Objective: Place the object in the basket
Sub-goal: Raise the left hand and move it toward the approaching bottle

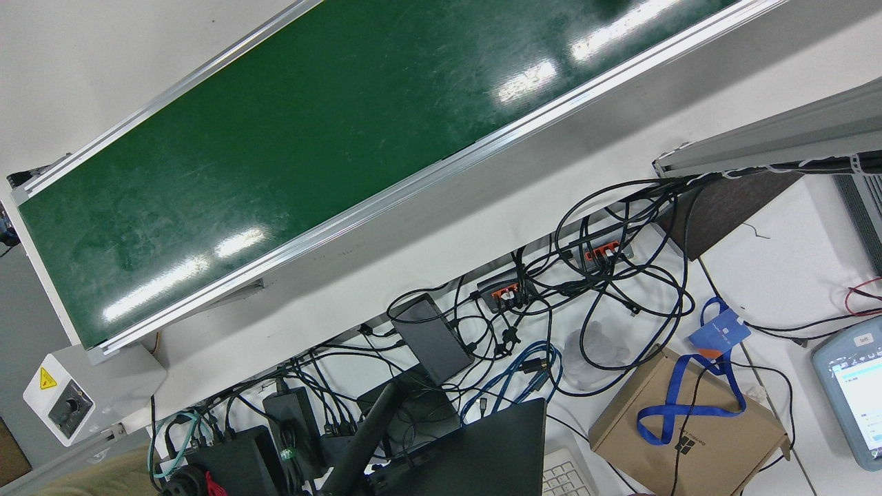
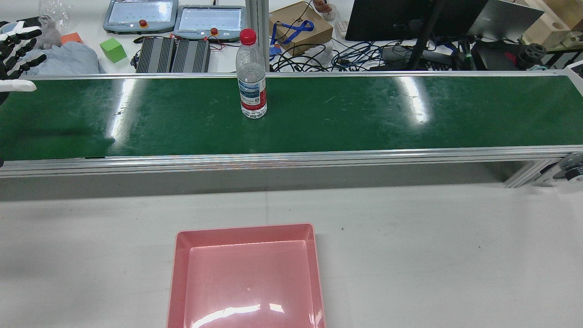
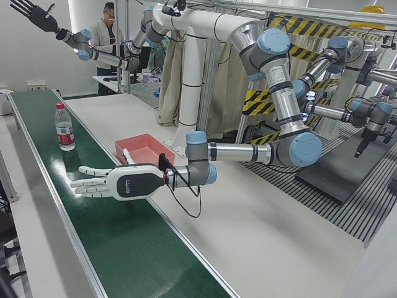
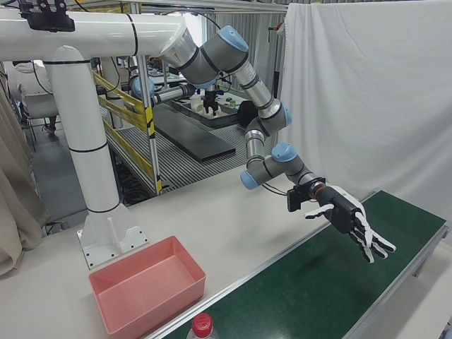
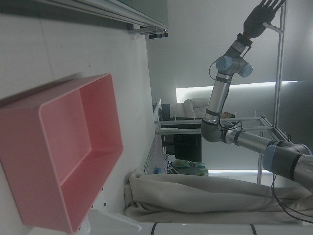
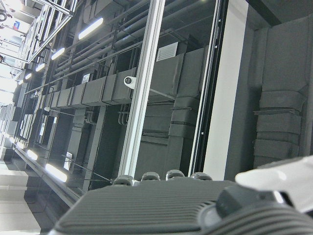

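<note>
A clear water bottle [image 2: 251, 86] with a red cap stands upright on the green belt [image 2: 364, 114]; it also shows in the left-front view [image 3: 64, 129], and its cap shows in the right-front view [image 4: 203, 326]. The empty pink basket [image 2: 246, 231] sits on the white table in front of the belt, also in the left-front view [image 3: 138, 141], the right-front view [image 4: 106, 284] and the left hand view [image 5: 58, 112]. My left hand [image 3: 118, 183] hovers open over the belt, well to the left of the bottle [image 2: 18, 50], holding nothing [image 4: 349, 219]. My right hand [image 3: 34, 13] is raised high, open and empty [image 5: 264, 17].
Behind the belt lie two teach pendants [image 2: 209, 20], a green cube [image 2: 113, 50], a cardboard box [image 2: 296, 27] and tangled cables [image 1: 551, 310]. A person [image 3: 111, 37] stands beyond the belt's far end. White table [image 2: 432, 255] surrounds the basket.
</note>
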{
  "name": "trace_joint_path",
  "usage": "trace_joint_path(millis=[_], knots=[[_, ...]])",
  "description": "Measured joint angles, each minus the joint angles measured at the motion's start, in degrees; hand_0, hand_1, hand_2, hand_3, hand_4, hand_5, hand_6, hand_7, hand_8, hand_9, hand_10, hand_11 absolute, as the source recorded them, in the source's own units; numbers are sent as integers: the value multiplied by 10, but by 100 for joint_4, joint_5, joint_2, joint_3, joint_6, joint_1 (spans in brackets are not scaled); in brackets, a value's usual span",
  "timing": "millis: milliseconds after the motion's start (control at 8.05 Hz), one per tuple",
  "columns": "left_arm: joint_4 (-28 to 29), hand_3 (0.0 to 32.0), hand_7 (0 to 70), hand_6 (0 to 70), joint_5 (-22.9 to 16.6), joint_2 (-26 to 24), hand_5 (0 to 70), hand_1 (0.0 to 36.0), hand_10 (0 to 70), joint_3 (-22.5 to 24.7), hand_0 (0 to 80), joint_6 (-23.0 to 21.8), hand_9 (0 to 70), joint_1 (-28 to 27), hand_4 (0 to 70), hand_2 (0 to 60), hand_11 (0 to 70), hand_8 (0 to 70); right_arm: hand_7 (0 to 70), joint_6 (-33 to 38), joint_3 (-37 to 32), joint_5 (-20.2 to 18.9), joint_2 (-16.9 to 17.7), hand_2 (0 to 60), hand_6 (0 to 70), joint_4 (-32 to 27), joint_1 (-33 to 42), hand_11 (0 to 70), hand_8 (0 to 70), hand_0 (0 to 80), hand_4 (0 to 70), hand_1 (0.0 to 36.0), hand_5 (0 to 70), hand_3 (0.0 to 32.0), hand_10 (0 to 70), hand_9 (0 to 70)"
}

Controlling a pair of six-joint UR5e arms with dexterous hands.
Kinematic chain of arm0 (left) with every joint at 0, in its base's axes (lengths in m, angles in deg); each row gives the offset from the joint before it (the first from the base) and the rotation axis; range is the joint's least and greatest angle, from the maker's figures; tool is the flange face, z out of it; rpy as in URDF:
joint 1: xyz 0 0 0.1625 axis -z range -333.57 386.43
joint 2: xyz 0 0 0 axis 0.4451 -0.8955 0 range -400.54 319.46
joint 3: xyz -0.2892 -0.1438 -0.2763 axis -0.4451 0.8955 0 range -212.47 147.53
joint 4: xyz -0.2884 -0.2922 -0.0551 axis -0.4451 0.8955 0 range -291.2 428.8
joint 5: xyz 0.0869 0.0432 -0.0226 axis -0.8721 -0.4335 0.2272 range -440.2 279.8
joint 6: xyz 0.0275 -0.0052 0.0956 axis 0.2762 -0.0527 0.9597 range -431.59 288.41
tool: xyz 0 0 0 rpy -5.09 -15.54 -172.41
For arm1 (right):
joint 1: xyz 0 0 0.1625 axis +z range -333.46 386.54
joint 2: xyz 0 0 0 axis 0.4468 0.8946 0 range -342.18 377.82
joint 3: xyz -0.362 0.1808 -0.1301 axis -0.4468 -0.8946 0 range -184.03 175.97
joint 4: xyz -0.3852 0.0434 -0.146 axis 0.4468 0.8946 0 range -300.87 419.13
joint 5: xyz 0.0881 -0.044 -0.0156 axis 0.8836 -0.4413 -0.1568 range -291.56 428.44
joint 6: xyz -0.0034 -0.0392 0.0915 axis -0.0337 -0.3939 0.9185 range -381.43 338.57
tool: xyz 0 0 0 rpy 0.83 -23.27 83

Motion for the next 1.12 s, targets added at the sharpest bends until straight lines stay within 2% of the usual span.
trace_joint_path(millis=[124, 373, 621, 745, 994, 1118], knots=[[-296, 0, 0, 0, 246, -11, 161, 197, 74, 178, 575, 24, 64, -88, 197, 19, 130, 33, 0, 0, 1, 0, 0, 0, 0, 3, 2, 0, 0, 0, 0, 0, 0, 0, 0, 0], [-619, 0, 0, 0, 493, -27, 163, 194, 75, 318, 575, 52, 62, -272, 200, 16, 131, 33, 0, 0, 4, 0, 0, 0, 0, 0, 7, 0, 0, 0, 0, 0, 0, 0, 0, 0], [-717, 0, 0, 0, 581, -92, 160, 185, 74, 338, 546, 92, 62, -523, 201, 66, 127, 30, 0, 0, 5, 0, 0, 0, 0, 1, 14, 0, 0, 0, 0, 0, 0, 0, 0, 0], [-736, 0, 0, 2, 701, -150, 166, 194, 80, 336, 543, 141, 68, -650, 211, 120, 136, 46, 0, 0, 5, 0, 0, 0, 0, 1, 13, 0, 0, 0, 0, 0, 0, 0, 0, 0], [-749, 0, 1, 9, 924, -301, 169, 195, 79, 297, 542, 233, 68, -913, 218, 124, 134, 45, 0, 0, -1, 0, 0, 0, 0, -2, 9, 0, 0, 0, 0, 0, 0, 0, 0, 0], [-751, 0, 3, 15, 1015, -360, 172, 194, 77, 281, 546, 314, 67, -986, 221, 100, 132, 44, 0, 0, -3, 0, 0, 0, 0, -3, 9, 0, 0, 0, 0, 0, 0, 0, 0, 0]])
